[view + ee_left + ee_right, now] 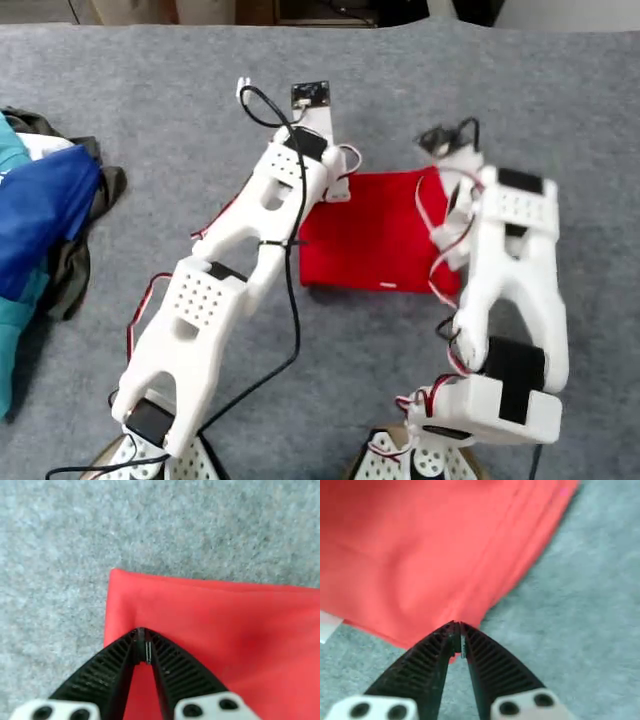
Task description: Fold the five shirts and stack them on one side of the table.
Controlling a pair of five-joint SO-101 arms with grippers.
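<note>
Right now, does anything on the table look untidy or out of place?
Yes. The pile of shirts at the edge of the table is crumpled: blue, teal and dark pieces lie over each other, unfolded. The red shirt in the middle lies flat and neatly folded.

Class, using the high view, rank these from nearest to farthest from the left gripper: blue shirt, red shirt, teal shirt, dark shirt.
From the left gripper:
1. Red shirt, at its tips.
2. Dark shirt, sticking out past the blue.
3. Blue shirt, behind the dark one.
4. Teal shirt, at the view's edge.
</note>
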